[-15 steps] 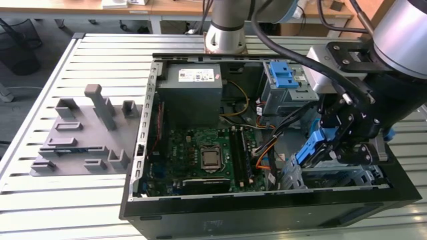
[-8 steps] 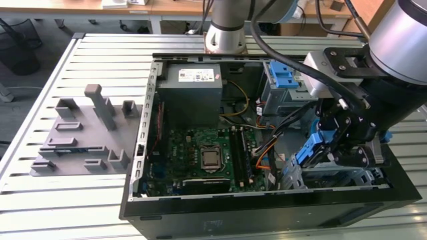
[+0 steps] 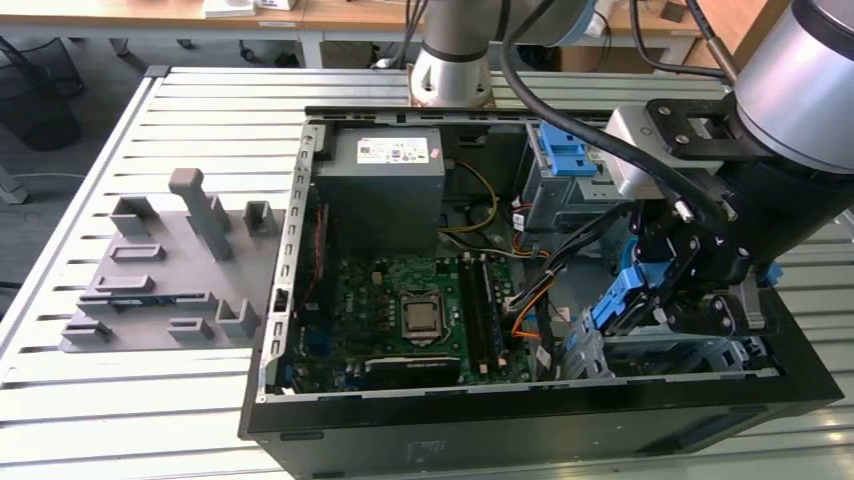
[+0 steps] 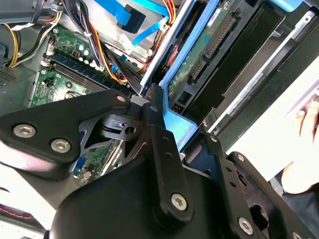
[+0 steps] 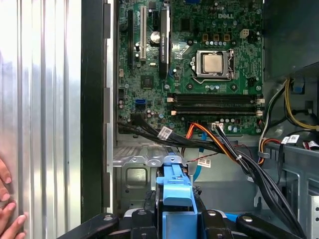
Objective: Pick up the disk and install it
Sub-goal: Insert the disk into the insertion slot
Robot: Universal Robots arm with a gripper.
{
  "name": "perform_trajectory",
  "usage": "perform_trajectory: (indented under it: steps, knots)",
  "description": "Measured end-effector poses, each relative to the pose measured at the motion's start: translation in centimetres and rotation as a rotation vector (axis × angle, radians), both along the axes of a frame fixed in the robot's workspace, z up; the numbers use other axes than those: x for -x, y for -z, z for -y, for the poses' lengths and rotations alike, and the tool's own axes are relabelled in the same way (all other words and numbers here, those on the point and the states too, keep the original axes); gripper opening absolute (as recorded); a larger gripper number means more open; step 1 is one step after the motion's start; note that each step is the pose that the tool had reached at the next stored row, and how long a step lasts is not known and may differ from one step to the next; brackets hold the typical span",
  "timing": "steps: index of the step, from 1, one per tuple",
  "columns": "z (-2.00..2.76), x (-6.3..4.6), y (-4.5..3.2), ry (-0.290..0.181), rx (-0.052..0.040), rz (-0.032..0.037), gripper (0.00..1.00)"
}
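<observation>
Here the tool (image 3: 674, 300) is clamped on the disk (image 3: 617, 302), gripping it by its blue bracket and holding it tilted inside the open computer case (image 3: 534, 405). Just beneath the tool sits the metal drive bay (image 3: 667, 355). Ahead of it, in the first wrist view, run bundled cables (image 5: 219, 142), with the motherboard (image 5: 199, 64) beyond them. Well away from the tool, outside the case, a grey fixture (image 3: 160, 270) rests on the slatted worktop (image 3: 120, 420), and a person's hand (image 5: 7, 214) shows over the slats.
</observation>
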State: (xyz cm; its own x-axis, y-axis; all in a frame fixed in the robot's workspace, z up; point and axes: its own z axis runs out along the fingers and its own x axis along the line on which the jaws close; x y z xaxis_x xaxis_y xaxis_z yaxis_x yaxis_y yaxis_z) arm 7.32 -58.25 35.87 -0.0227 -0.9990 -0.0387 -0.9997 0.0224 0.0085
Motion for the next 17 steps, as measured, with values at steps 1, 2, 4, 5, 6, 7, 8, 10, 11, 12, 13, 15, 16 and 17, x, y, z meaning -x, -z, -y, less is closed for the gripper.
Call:
perform_trajectory:
  steps: [1,2,4,5,6,7,8,10,11,12,13,15,16,17]
  knots:
    - [0.0,0.0,0.01,0.0,0.0,0.0,0.36]
    - [0.0,0.0,0.03,0.0,0.0,0.0,0.36]
    - [0.0,0.0,0.14,0.0,-0.0001,0.0,0.36]
    - [0.0,0.0,0.2,0.0,0.0,0.0,0.36]
    - [0.0,0.0,0.27,0.0,0.0001,0.0,0.36]
    - [0.0,0.0,0.33,0.0,0.0001,0.0,0.36]
    - [0.0,0.0,0.4,0.0,0.0001,0.0,0.36]
    - [0.0,0.0,0.51,0.0,0.0002,-0.0001,0.36]
    - [0.0,0.0,0.56,0.0,0.0002,-0.0001,0.36]
    - [0.0,0.0,0.6,0.0,0.0001,-0.0001,0.36]
    - [0.0,0.0,0.62,0.0,0.0001,0.0,0.36]
    - [0.01,-0.01,0.68,0.0,-0.0005,0.0001,0.38]
    - [0.01,-0.01,0.67,0.0,-0.0005,0.0,0.43]
    - [0.0,-0.01,0.64,0.0,0.0,0.0,0.43]
